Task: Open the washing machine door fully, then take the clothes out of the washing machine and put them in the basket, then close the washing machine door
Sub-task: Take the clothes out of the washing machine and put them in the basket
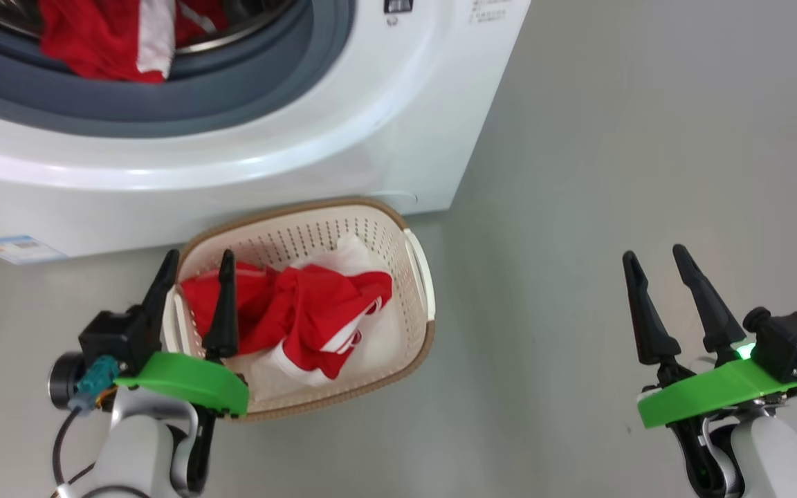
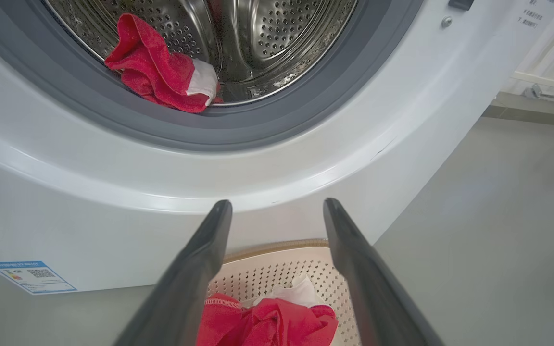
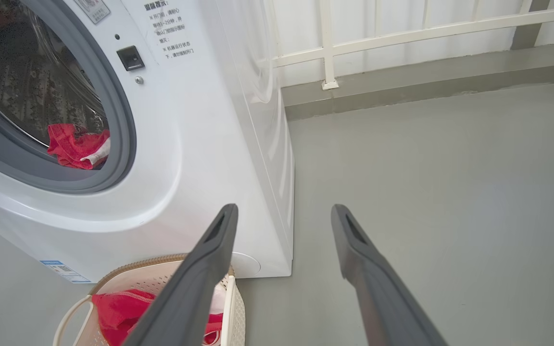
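The white washing machine [image 1: 343, 138] stands before me with its drum mouth uncovered; its door is out of view. A red and white garment [image 1: 111, 38] lies on the grey rubber ring at the drum's lip, and it appears again in the wrist views [image 2: 161, 72] [image 3: 77, 146]. On the floor against the machine sits the cream basket [image 1: 416, 277] with red and white clothes [image 1: 301, 315] inside. My left gripper [image 1: 198, 266] is open over the basket's left end, holding nothing. My right gripper [image 1: 656, 259] is open above bare floor to the right.
Grey floor [image 1: 613, 173] stretches to the right of the machine. A white railing [image 3: 402, 33] and a low kerb run along the far wall. A blue label sticker [image 1: 14, 247] sits low on the machine's front.
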You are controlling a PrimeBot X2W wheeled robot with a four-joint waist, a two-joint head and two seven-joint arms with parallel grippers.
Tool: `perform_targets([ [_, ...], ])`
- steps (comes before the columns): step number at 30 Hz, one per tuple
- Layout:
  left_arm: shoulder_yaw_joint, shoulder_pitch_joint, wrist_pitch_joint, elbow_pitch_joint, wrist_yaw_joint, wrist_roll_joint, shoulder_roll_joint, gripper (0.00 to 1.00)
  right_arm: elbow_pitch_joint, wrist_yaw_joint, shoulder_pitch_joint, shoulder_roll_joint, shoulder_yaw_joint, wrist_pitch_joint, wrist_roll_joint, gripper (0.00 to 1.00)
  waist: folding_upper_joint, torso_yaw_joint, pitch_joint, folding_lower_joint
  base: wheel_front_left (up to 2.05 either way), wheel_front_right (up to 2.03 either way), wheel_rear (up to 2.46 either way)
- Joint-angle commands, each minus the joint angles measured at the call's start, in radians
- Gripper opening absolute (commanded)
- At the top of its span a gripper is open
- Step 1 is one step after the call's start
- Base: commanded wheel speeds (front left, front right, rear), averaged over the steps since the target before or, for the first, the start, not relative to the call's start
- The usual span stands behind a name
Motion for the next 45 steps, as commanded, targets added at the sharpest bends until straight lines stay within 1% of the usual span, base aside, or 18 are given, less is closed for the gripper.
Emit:
perform_targets([
  [1, 0.028, 0.033, -0.004, -0.043, -0.003, -0.005, 0.019, 1.0, -0.019, 0.0, 0.025, -0.017, 0.011, -0.006, -0.006, 1.0, 0.0, 0.023, -0.068, 0.0, 0.0, 0.0, 0.0],
  [7, 0.03, 0.102, -0.004, -0.126, 0.005, 0.006, 0.019, 1.0, -0.018, 0.0, 0.073, -0.021, -0.004, -0.006, -0.01, 1.0, 0.0, 0.039, -0.133, 0.0, 0.0, 0.0, 0.0],
  [13, 0.042, 0.165, -0.004, -0.18, 0.003, 0.017, 0.019, 1.0, -0.019, 0.0, 0.117, -0.024, -0.015, -0.006, -0.014, 1.0, 0.0, 0.054, -0.185, 0.0, 0.0, 0.0, 0.0],
  [21, 0.056, 0.267, -0.004, -0.256, 0.014, 0.012, 0.019, 1.0, -0.026, 0.0, 0.184, -0.024, -0.036, -0.006, -0.017, 1.0, 0.0, 0.069, -0.24, 0.0, 0.0, 0.0, 0.0],
  [33, 0.077, 0.404, -0.004, -0.361, 0.065, -0.01, 0.019, 1.0, -0.041, 0.0, 0.231, -0.017, -0.052, -0.006, -0.015, 1.0, 0.0, 0.073, -0.261, 0.0, 0.0, 0.0, 0.0],
  [38, 0.078, 0.426, -0.004, -0.386, 0.078, -0.014, 0.019, 1.0, -0.049, 0.0, 0.229, -0.014, -0.062, -0.006, -0.014, 1.0, 0.0, 0.072, -0.246, 0.0, 0.0, 0.0, 0.0],
  [45, 0.078, 0.415, -0.004, -0.392, 0.081, -0.012, 0.019, 1.0, -0.05, 0.0, 0.222, -0.013, -0.063, -0.006, -0.015, 1.0, 0.0, 0.072, -0.235, 0.0, 0.0, 0.0, 0.0],
])
